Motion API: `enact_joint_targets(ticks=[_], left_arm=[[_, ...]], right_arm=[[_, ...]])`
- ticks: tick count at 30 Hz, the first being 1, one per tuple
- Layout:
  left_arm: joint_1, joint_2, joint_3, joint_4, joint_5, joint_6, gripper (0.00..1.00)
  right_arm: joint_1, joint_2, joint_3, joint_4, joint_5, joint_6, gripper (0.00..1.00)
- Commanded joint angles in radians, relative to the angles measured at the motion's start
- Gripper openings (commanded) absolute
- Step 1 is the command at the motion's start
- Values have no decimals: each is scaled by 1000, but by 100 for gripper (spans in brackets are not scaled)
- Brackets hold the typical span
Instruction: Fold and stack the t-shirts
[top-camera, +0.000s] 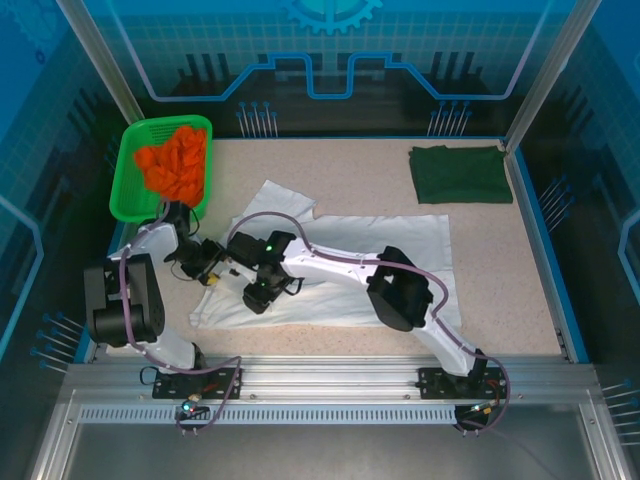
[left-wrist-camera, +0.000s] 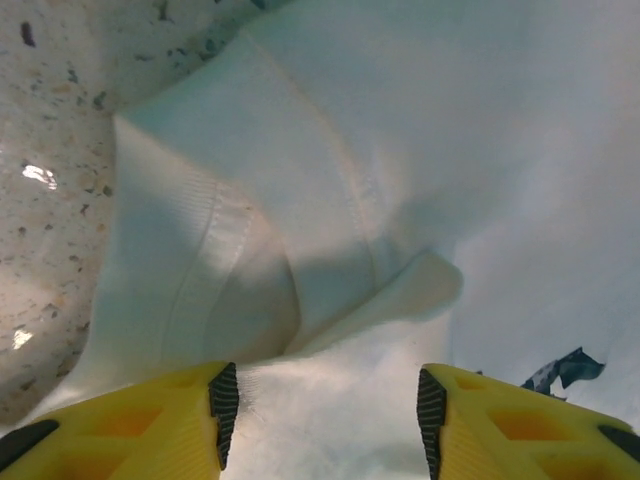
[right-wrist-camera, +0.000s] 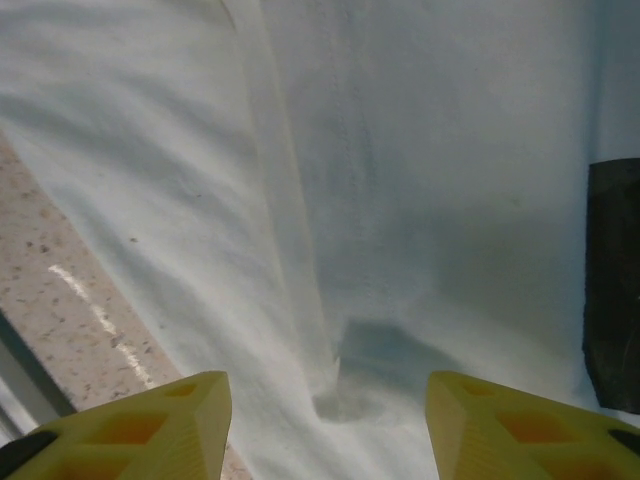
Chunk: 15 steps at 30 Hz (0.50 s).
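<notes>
White t-shirt (top-camera: 380, 250) lies long axis left-right on bench (top-camera: 360, 170); left fingers (left-wrist-camera: 500, 425), right fingers (right-wrist-camera: 500, 425) parted, empty, over its left end; left nearer sleeve fold (left-wrist-camera: 400, 290).

Overhead, the left arm (top-camera: 140, 285) and right arm (top-camera: 345, 265) hide part of the white soft cloth t-shirt (top-camera: 400, 235). The bottom edge crops the left gripper (left-wrist-camera: 322, 405) and right gripper (right-wrist-camera: 328, 420). We cannot identify the black flat shape (right-wrist-camera: 612, 280) cut off at the right.
</notes>
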Motion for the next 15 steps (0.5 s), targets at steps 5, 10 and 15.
enact_joint_targets(ticks=[5, 10, 15], left_arm=[[9, 10, -34, 52, 41, -40, 47], [9, 5, -31, 51, 40, -36, 37], [9, -28, -29, 31, 20, -22, 23]], right_arm=[[31, 122, 105, -131, 74, -7, 51], [26, 129, 91, -139, 86, 16, 40], [20, 108, 66, -121, 70, 20, 23]])
